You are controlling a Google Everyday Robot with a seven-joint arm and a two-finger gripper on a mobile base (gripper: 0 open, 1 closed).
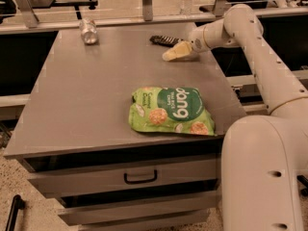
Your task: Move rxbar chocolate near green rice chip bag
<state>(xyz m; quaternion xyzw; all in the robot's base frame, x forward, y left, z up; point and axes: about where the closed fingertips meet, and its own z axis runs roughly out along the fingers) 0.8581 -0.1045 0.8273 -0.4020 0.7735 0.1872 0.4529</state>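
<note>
Far left, back of the table (72,105): one silver can (88,31). Back edge, right of centre: rxbar chocolate (165,40), lying flat, well apart from the bag. Just in front of the bar: gripper (167,56), low over the tabletop and pointing left (I cannot tell whether it is spread or closed). Front right: green rice chip bag (171,110), flat, label up. Right: white arm (255,57), reaching in.
</note>
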